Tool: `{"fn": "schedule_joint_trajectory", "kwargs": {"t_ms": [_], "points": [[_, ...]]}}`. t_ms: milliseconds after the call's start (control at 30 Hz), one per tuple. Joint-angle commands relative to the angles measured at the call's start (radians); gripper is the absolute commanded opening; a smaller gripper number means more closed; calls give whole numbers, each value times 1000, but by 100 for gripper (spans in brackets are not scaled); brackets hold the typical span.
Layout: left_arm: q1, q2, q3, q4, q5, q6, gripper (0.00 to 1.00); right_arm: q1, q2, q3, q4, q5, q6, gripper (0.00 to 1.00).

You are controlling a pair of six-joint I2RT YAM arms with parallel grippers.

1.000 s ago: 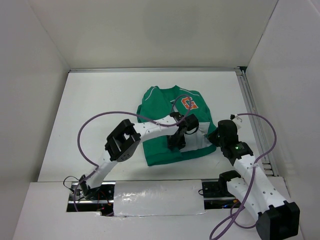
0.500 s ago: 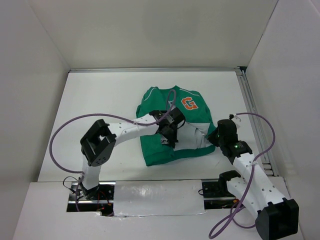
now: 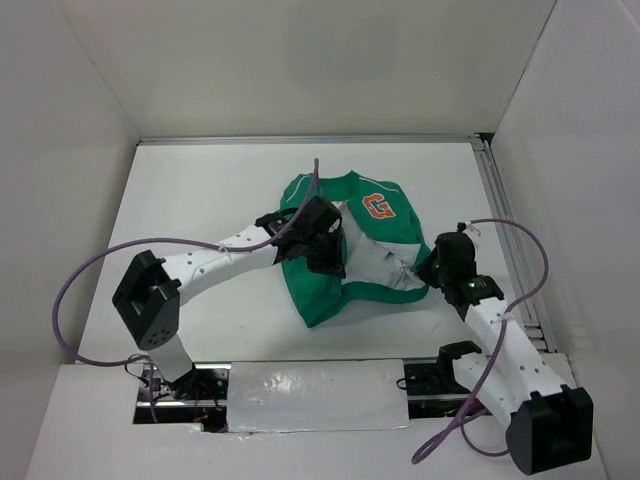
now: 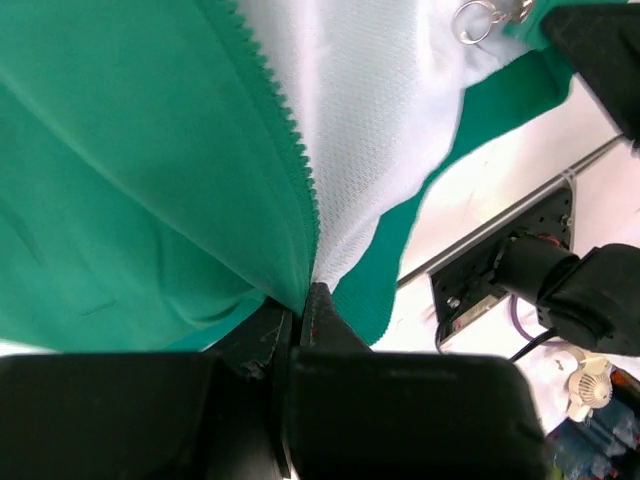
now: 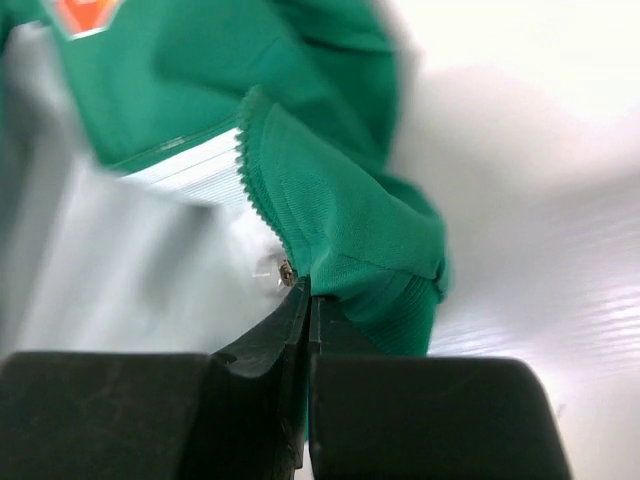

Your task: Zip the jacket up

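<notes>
The green jacket [image 3: 318,295] lies open in the middle of the table, its pale lining [image 3: 375,262] showing between the two front panels and the orange "G" patch [image 3: 378,207] at the back right. My left gripper [image 3: 328,258] is shut on the jacket's left front edge; in the left wrist view its jaws [image 4: 305,300] pinch the fabric at the foot of the green zipper teeth [image 4: 290,130]. My right gripper [image 3: 430,272] is shut on the jacket's other front edge at the ribbed hem [image 5: 400,300], right beside the small metal slider [image 5: 283,270].
A metal rail [image 3: 505,240] runs along the table's right edge, close to the right arm. White walls enclose the table on three sides. Purple cables [image 3: 100,270] loop over both arms. The right arm's base mount [image 4: 490,285] shows beyond the hem.
My left gripper has shut on the jacket's left front edge and lifted it, spreading the jacket open and baring more lining. The right gripper has held its grip.
</notes>
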Motion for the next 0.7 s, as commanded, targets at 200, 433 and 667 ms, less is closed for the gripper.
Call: {"fn": "schedule_joint_trajectory", "kwargs": {"t_ms": [200, 433, 667], "points": [[144, -183, -210, -19, 0, -17, 12, -136, 217, 60, -26, 154, 37, 0], [190, -163, -302, 85, 165, 43, 18, -170, 265, 101, -41, 197, 45, 0], [240, -143, -311, 88, 224, 48, 14, -256, 311, 141, -131, 320, 115, 0]]}}
